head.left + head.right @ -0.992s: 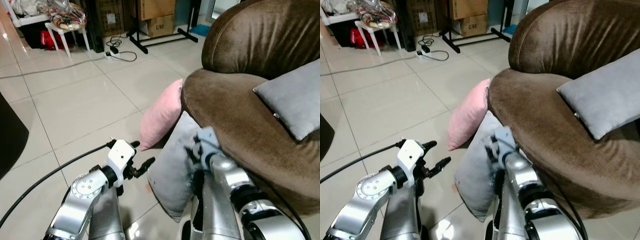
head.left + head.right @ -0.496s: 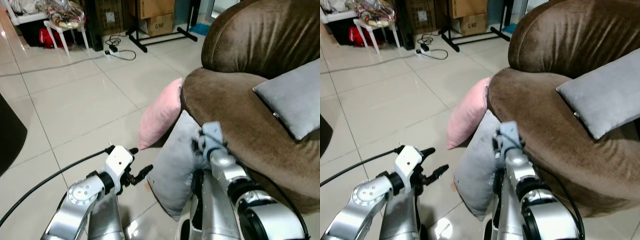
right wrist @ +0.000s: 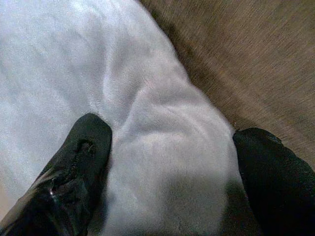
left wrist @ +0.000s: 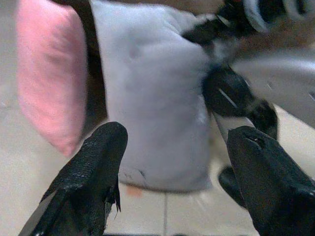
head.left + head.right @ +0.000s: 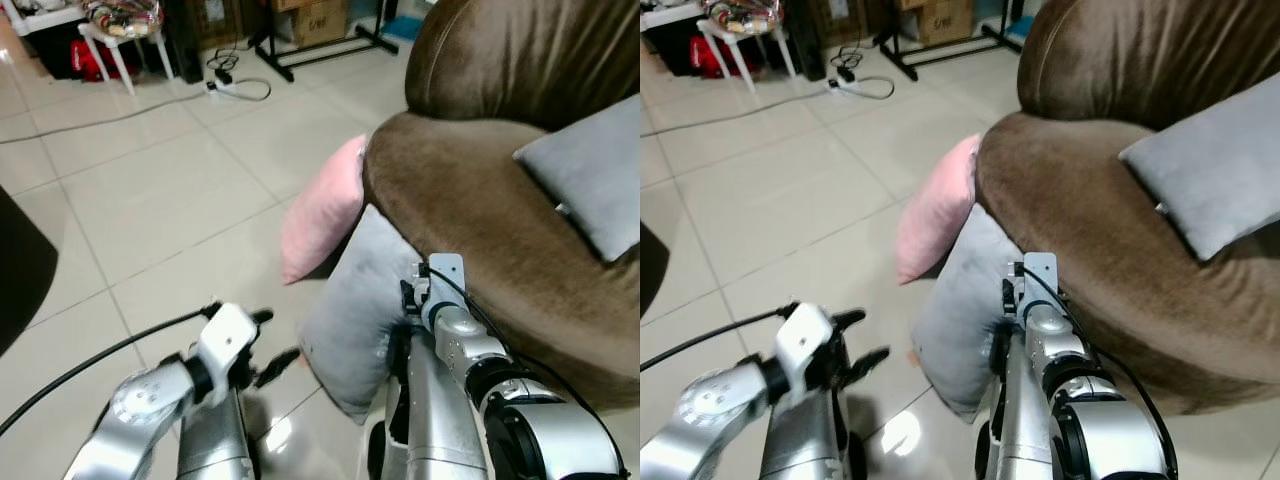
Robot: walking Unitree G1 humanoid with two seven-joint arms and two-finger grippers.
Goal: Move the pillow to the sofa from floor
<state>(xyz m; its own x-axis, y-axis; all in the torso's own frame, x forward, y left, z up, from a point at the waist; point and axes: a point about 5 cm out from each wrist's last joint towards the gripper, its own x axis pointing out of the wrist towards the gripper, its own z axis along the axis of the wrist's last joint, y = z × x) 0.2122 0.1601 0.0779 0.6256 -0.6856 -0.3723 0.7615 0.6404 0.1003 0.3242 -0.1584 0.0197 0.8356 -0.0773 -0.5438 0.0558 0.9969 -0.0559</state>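
change: right pincer (image 3: 167, 167) has sunk onto the soft grey fabric pillow (image 5: 362, 300), grasp near | right pincer: wide, fingers straddling a pillow fold, not closed | left pincer (image 4: 172, 162): wide, empty, near pillow | pillow: on tiled floor (image 5: 160, 200), leaning against brown velvet sofa (image 5: 480, 220)

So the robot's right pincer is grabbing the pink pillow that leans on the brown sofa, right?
Not quite: it is the grey pillow, not the pink one. The right wrist view shows the right pincer with a black finger on each side of the grey pillow's edge, next to the brown sofa. The pink pillow leans on the sofa further along, untouched.
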